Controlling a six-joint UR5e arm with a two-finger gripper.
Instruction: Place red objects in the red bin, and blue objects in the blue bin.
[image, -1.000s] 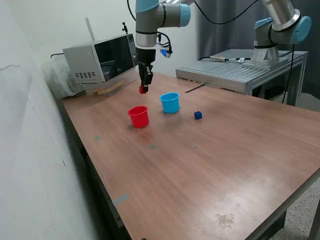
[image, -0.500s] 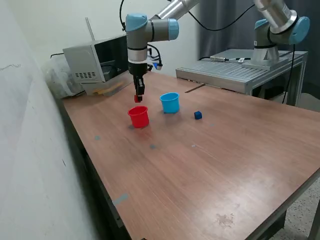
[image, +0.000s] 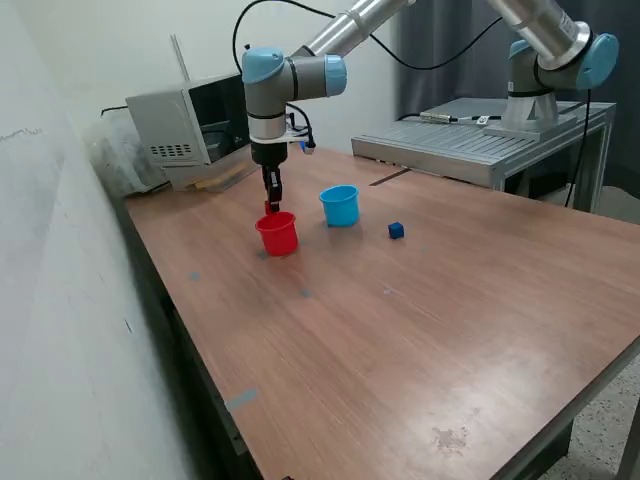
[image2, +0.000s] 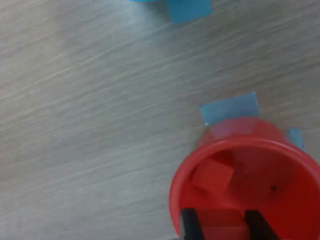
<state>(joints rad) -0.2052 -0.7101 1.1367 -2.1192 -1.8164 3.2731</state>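
The gripper (image: 271, 207) is hanging just over the red cup (image: 278, 234), its dark fingers (image2: 190, 223) pinching a red cube (image2: 222, 231) above the cup's mouth, while another red cube (image2: 212, 177) is already lying tilted inside. The cube is looking light, rigid and smooth-faced, so I judge it is best taken by two opposite flat faces and should drop cleanly on release. A blue cube (image: 396, 231) is sitting on the table (image: 430, 330) near the blue cup (image: 340, 205).

The arm is reached in from the far side, its wrist turned straight down. The gripper (image: 271, 205) is held vertical, low over the table, its two dark fingers (image2: 189, 223) closed on a red cube (image2: 220, 229).
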